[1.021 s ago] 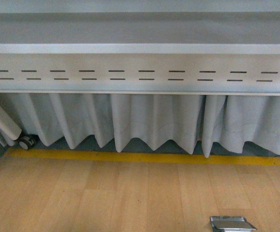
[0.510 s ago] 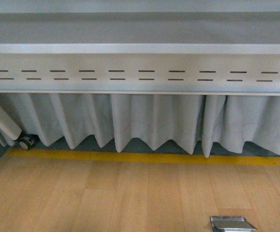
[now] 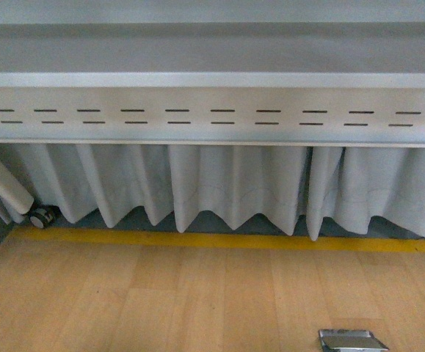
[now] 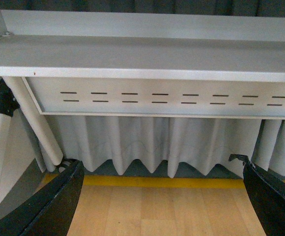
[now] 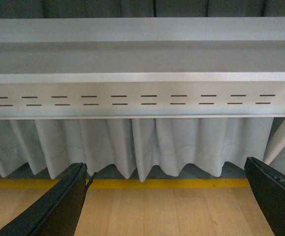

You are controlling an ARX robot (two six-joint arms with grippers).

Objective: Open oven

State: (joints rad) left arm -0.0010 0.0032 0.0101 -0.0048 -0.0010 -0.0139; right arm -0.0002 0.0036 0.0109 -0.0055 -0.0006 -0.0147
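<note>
Two grippers in view, each only on its own wrist camera: left gripper (image 4: pixel 159 169) with black fingers (image 4: pixel 58 201) spread wide, nothing between them; right gripper (image 5: pixel 166 169) likewise wide apart and empty. Oven not seen in any of the three views. All cameras face the front edge of a grey table (image 3: pixel 212 55): slotted metal panel (image 3: pixel 212 116) along its front, pleated white curtain (image 3: pixel 227 183) hanging below. Yellow floor stripe (image 3: pixel 227 240) runs just under the curtain's hem, wood floor (image 3: pixel 161 293) nearer the robot. Caster wheel (image 3: pixel 42 216) far to the left, beside a slanted white leg (image 3: pixel 3 180). Small silvery plate (image 3: pixel 351 340) lies on the floor low to the right; lid or box, cannot tell.
</note>
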